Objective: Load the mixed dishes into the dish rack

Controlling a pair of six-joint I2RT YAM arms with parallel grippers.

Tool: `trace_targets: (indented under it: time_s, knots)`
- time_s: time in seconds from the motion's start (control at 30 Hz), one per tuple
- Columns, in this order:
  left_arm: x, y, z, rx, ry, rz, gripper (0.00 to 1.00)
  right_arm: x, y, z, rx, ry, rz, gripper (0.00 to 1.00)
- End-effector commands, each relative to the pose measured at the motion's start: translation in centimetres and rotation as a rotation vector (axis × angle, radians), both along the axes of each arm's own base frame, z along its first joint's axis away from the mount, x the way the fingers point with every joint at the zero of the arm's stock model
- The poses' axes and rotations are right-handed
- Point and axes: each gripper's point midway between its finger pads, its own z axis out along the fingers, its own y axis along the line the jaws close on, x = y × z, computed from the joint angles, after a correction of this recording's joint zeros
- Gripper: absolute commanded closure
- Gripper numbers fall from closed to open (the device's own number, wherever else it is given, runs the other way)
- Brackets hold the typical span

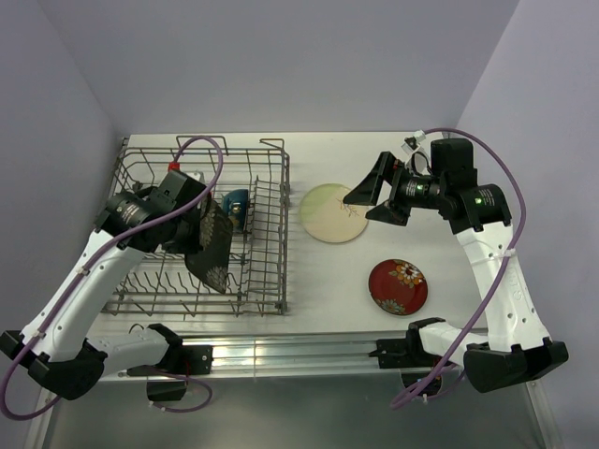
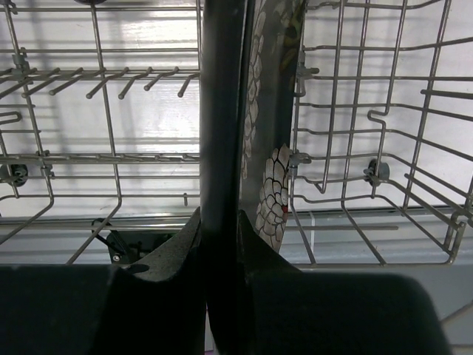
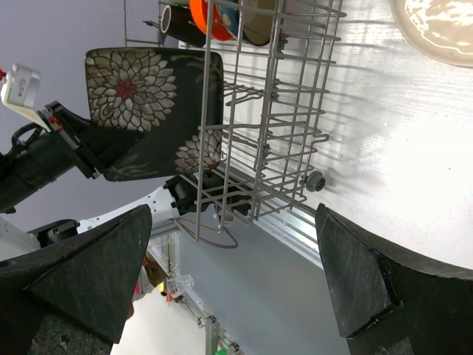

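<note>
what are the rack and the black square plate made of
The dish rack: grey metal wire, probably coated, seen in thin bent rods and tines. The black square plate: looks like glazed ceramic, possibly melamine; smooth surface, printed flowers, slight sheen.

**Wire, glaze, plastic**

We see grey metal wire in the dish rack, glossy glaze on the black square floral plate and red floral plate, and matt grainy plastic on the fingers of our left gripper.

White table, pale lavender walls
</note>
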Motion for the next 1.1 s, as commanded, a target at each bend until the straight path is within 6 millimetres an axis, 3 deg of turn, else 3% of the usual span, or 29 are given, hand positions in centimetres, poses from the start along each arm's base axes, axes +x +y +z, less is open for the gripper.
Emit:
trace_targets:
  time_s: [0.0, 0.2, 0.4, 0.6, 0.83, 0.97, 1.07]
  knots:
    - [1.5, 0.0, 1.5, -0.019, -0.108, 0.039, 1.00, 0.1, -0.1, -0.3, -0.022, -0.009, 0.007, 0.02]
    - [1.3, 0.2, 0.7, 0.001, -0.090, 0.035, 1.00, 0.3, -0.2, -0.9, -0.032, 0.008, -0.001, 0.02]
    - [1.5, -0.3, -1.0, 0.018, -0.051, 0.031, 1.00, 0.9, -0.8, -3.1, -0.080, 0.053, -0.030, 0.02]
    - [1.8, -1.4, -3.3, 0.038, 0.016, 0.044, 1.00, 3.2, -1.1, -7.7, -0.102, 0.136, -0.077, 0.02]
    - [1.7, -2.7, -4.6, 0.073, 0.035, 0.026, 1.00, 6.4, -1.7, -14.0, -0.102, 0.239, -0.137, 0.03]
    - [1.3, -3.3, -5.4, 0.092, 0.048, 0.026, 0.83, 7.3, -3.3, -18.5, -0.091, 0.357, -0.205, 0.04]
    - [0.8, -3.9, -6.1, 0.092, 0.062, 0.017, 0.70, 7.5, -4.5, -20.5, -0.091, 0.420, -0.248, 0.05]
